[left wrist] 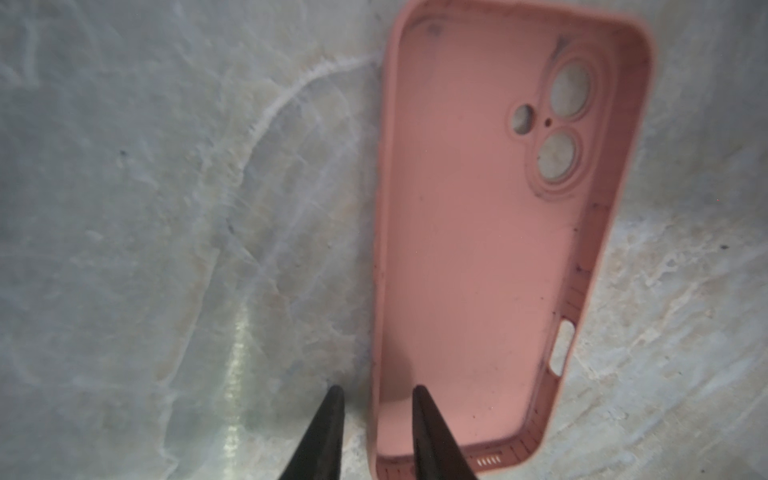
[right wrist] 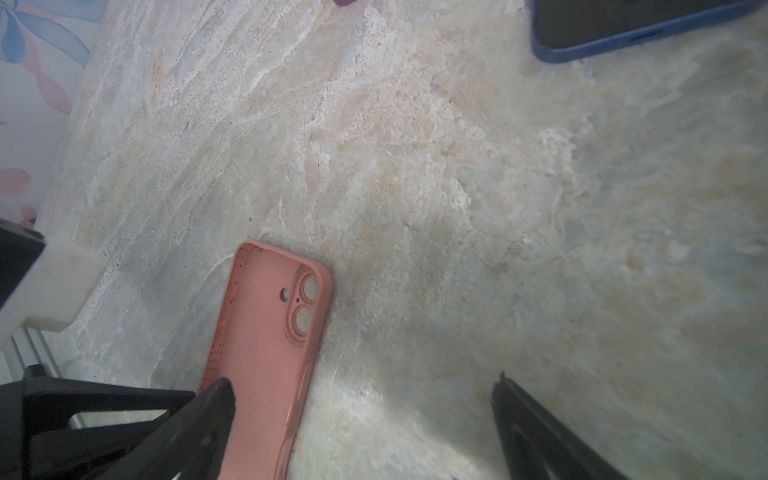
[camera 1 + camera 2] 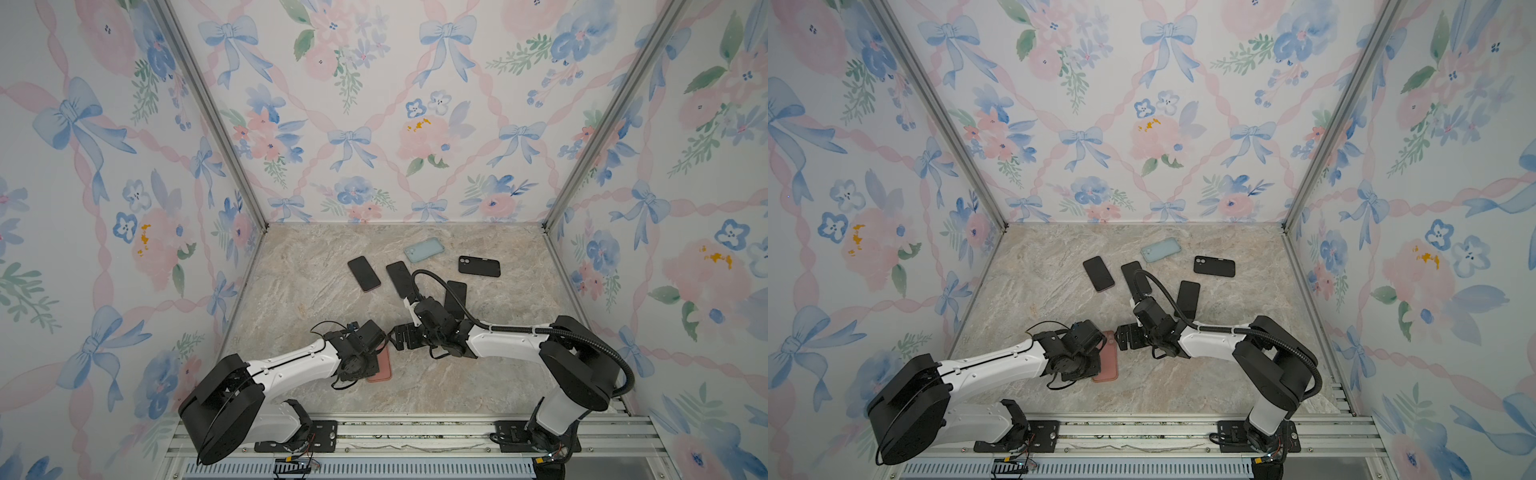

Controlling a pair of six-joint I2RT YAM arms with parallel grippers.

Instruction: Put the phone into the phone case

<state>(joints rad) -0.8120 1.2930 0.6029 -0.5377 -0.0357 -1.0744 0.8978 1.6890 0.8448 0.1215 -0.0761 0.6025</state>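
A pink phone case point(image 1: 478, 249) lies open side up on the marble table, near the front, in both top views point(image 3: 383, 371) point(image 3: 1109, 365). My left gripper point(image 1: 378, 388) points down at its end, jaws a little open. One fingertip point(image 1: 419, 395) is inside the case and the other is outside its long wall, with nothing gripped. My right gripper point(image 2: 365, 399) hovers wide open and empty just right of the case point(image 2: 270, 332). Three dark phones lie screen up farther back point(image 3: 364, 273) point(image 3: 401, 279) point(image 3: 456, 297); the cable partly covers two of them.
A pale blue case point(image 3: 424, 249) and a black case point(image 3: 478, 266) lie at the back of the table. A blue-edged phone point(image 2: 623, 33) shows in the right wrist view. Floral walls close in three sides. The two grippers are close together over the front middle point(image 3: 401, 336).
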